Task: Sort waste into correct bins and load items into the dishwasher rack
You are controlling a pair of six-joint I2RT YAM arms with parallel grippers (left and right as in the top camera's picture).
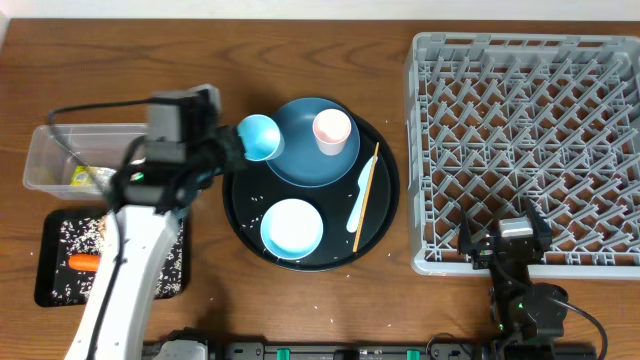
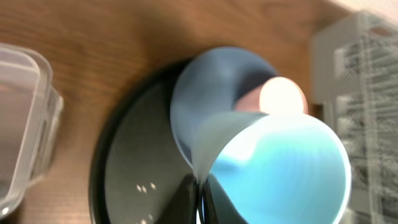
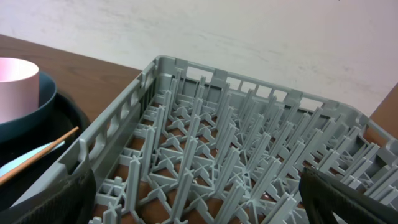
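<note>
Firmly, the left hand (image 1: 237, 147) pinches a glossy round light-blue cup (image 1: 260, 135) while the right hand (image 1: 505, 240) gapes.

1. A dark brown, wood-grain counter (image 1: 300, 320) spreads beneath and around the left jaws.
2. A pale, rough-textured wall (image 3: 261, 31) stands ahead of the right jaws, beyond the counter's far edge.
3. The light is even and the shadows are soft.
</note>
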